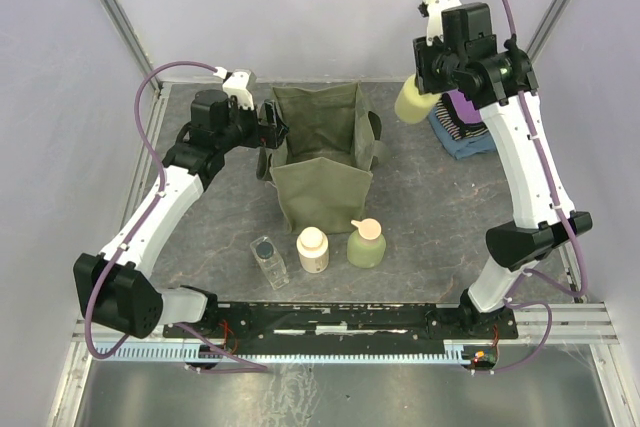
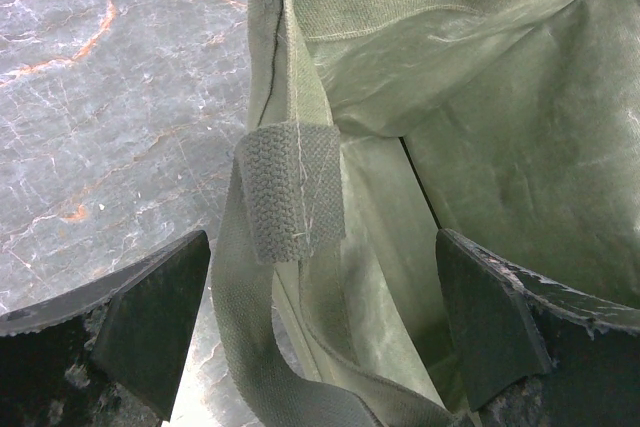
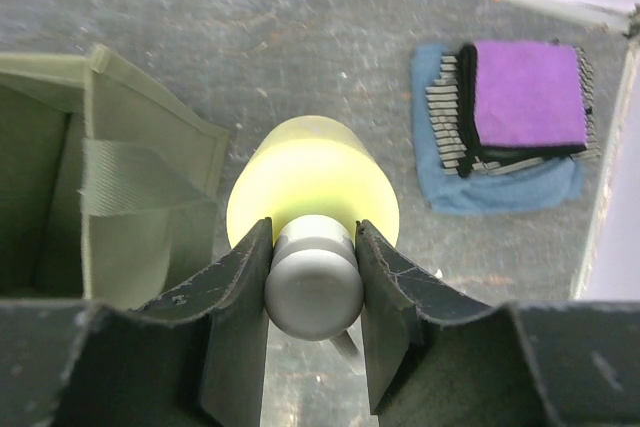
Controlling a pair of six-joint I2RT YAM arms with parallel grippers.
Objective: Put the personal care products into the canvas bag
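The right end effector (image 3: 313,247) clamped the yellow bottle's (image 3: 312,192) neck, right of the bag (image 1: 322,162). The left end effector (image 2: 320,247), jaws apart, straddled its wall, probably steadying it.

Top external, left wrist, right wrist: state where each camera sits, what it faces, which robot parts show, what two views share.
Top external: above, behind, looking down; left arm, right arm show.
Left wrist: faces canvas bag handle; open left gripper shows.
Right wrist: looks down; right gripper clamps yellow-green bottle.
Shared: top, right wrist show cloths.
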